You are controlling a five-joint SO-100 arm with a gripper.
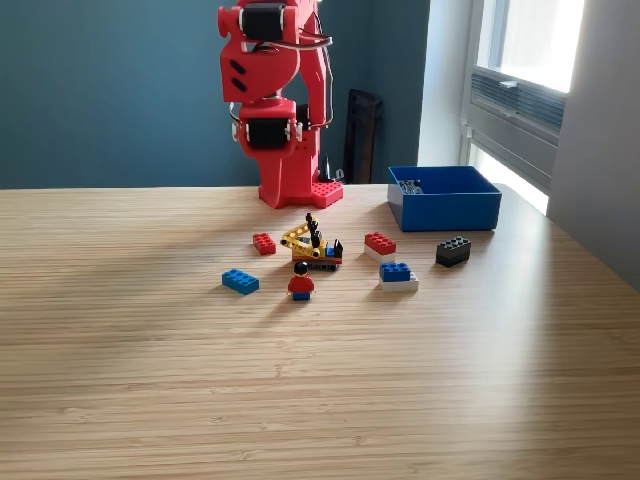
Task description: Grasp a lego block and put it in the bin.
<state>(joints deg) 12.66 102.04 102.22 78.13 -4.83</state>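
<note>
1. The red arm [275, 100] stands folded at the table's far edge; its gripper is not visible, so its state cannot be told.
2. The bin [445, 205] sits toward the far right corner of the table [300, 400].
3. Mid-table lie a small red brick [264, 243], a yellow lego vehicle [310, 245], a minifigure [301, 283], a blue brick [240, 281], a red-on-white brick [380, 245], a blue-on-white brick [398, 275] and a black brick [453, 250].
</note>
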